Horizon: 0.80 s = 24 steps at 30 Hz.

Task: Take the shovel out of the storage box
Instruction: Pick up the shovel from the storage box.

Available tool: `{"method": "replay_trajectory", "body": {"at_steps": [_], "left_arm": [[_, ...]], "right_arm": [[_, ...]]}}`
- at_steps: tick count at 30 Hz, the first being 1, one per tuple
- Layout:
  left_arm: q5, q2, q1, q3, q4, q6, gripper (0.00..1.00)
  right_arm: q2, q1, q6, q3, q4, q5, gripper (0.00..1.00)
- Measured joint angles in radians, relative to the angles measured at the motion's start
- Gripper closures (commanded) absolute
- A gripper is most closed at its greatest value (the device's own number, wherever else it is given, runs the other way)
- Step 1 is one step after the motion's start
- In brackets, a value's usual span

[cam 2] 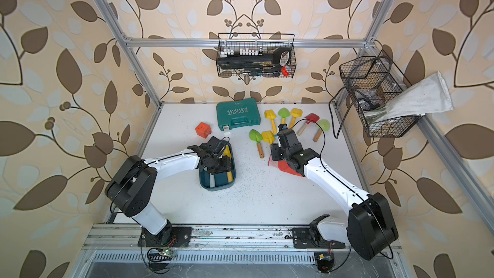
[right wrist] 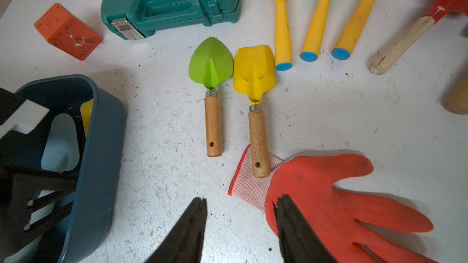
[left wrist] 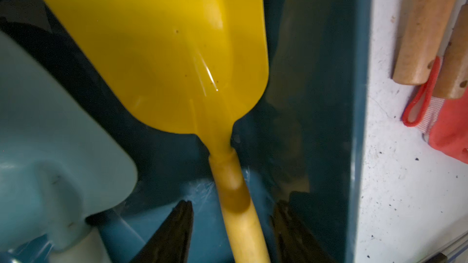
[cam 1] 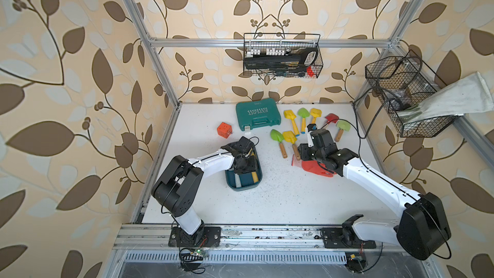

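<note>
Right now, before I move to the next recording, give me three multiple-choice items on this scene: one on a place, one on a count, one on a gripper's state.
1. Where does the yellow shovel at the left gripper lie?
A. on the green case
B. in the storage box
C. in a wire basket

2. How many shovels lie on the table outside the box?
A. four
B. seven
C. ten

3. How does the left gripper stand?
A. shut on the orange cube
B. shut on the red glove
C. open, astride the yellow shovel's handle

Key:
1 B, teal walls surround its blade.
2 B, three have yellow handles and four have wooden ones.
3 C, gaps show on both sides of the handle.
</note>
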Motion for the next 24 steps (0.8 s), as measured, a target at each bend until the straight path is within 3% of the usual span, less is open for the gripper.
{"method": "replay_trajectory", "body": {"at_steps": [4, 8, 15, 24], "left_arm": [[0.003, 0.027, 0.000, 0.011, -0.001, -0.006, 0.65], [0.002, 0.045, 0.000, 0.016, -0.010, -0.003, 0.64], [-0.001, 0.083, 0.000, 0.064, -0.028, -0.002, 0.55], [-0.003, 0.104, 0.000, 0.092, -0.048, -0.003, 0.57]], "right_arm": [[0.000, 0.000, 0.000, 0.000, 0.000, 0.000, 0.52], [0.000, 0.000, 0.000, -0.005, 0.001, 0.000, 0.52], [-0.001, 0.000, 0.000, -0.009, 0.001, 0.000, 0.52], [-0.003, 0.000, 0.000, -0.010, 0.002, 0.000, 0.53]]}}
